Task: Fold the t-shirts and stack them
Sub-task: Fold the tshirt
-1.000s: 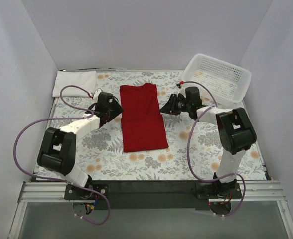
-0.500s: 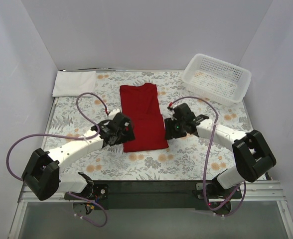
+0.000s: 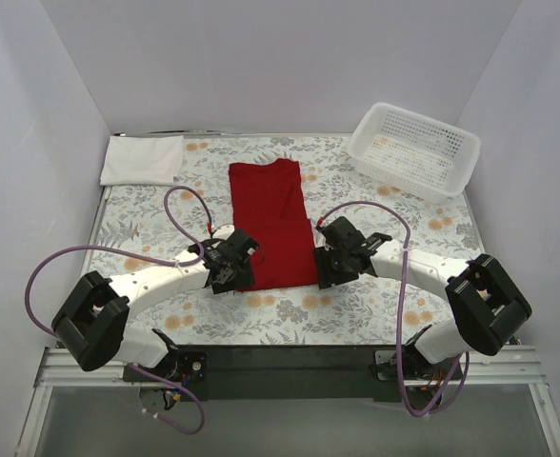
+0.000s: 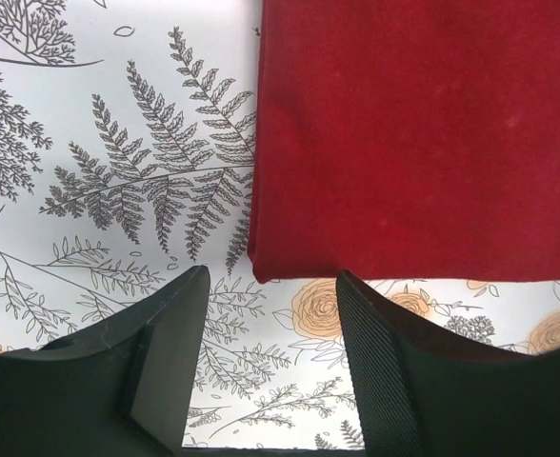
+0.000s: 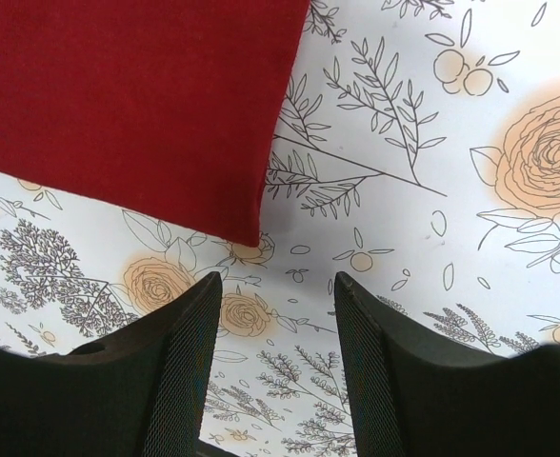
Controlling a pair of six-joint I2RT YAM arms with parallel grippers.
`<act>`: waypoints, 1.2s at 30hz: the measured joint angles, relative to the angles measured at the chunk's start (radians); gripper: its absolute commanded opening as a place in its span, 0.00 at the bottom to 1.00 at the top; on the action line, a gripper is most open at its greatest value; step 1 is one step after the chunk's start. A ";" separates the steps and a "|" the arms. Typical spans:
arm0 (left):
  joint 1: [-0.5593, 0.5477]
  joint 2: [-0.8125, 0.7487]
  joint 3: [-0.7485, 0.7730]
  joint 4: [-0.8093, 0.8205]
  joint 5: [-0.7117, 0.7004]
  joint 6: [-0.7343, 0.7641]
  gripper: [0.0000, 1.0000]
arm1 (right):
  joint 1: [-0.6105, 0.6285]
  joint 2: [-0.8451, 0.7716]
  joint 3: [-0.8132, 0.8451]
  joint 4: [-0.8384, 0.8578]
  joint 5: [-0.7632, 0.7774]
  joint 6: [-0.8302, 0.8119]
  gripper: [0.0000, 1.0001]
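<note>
A deep red t-shirt (image 3: 274,221) lies flat on the flowered table cover, folded into a long strip with its collar toward the back. My left gripper (image 3: 234,273) hovers at its near left corner (image 4: 261,271), jaws open and empty just short of the hem. My right gripper (image 3: 322,269) sits at the near right corner (image 5: 247,233), also open with only the cover between its fingers. A folded white t-shirt (image 3: 143,158) rests as a flat rectangle at the back left.
A white plastic mesh basket (image 3: 413,148) stands tilted at the back right corner. Grey walls close in the table on three sides. Purple cables loop from both arms over the cover.
Both arms swung from beside the shirt's middle down toward its near hem. The right jaws widened.
</note>
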 measured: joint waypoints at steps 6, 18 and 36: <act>0.000 0.021 -0.024 0.023 -0.006 -0.008 0.49 | 0.016 0.000 0.000 0.009 0.008 0.002 0.57; -0.001 0.074 -0.042 0.071 -0.019 -0.019 0.35 | 0.045 0.003 0.000 0.011 0.013 0.005 0.56; -0.001 0.060 -0.071 0.144 -0.008 -0.029 0.00 | 0.058 0.029 0.069 0.013 0.041 0.035 0.55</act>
